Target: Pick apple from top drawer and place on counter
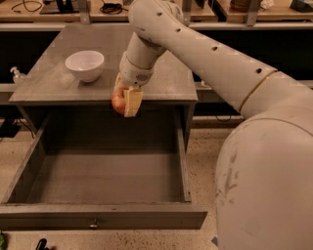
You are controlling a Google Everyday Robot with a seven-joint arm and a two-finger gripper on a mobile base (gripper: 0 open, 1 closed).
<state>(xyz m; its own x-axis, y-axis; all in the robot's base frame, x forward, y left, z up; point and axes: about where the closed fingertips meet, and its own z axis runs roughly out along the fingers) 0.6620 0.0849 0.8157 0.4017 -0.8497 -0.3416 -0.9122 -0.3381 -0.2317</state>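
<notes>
The red-orange apple is held in my gripper, whose pale fingers are shut on it. Gripper and apple hang in front of the counter's front edge, above the back of the open top drawer. The drawer is pulled fully out, dark grey, with nothing showing inside, and a small metal knob on its front panel. The grey counter lies just behind the gripper. My white arm reaches in from the right.
A white bowl stands on the counter's left part. A small clear bottle stands at the counter's left edge. A wooden workbench with cables runs along the back. Speckled floor lies right of the drawer.
</notes>
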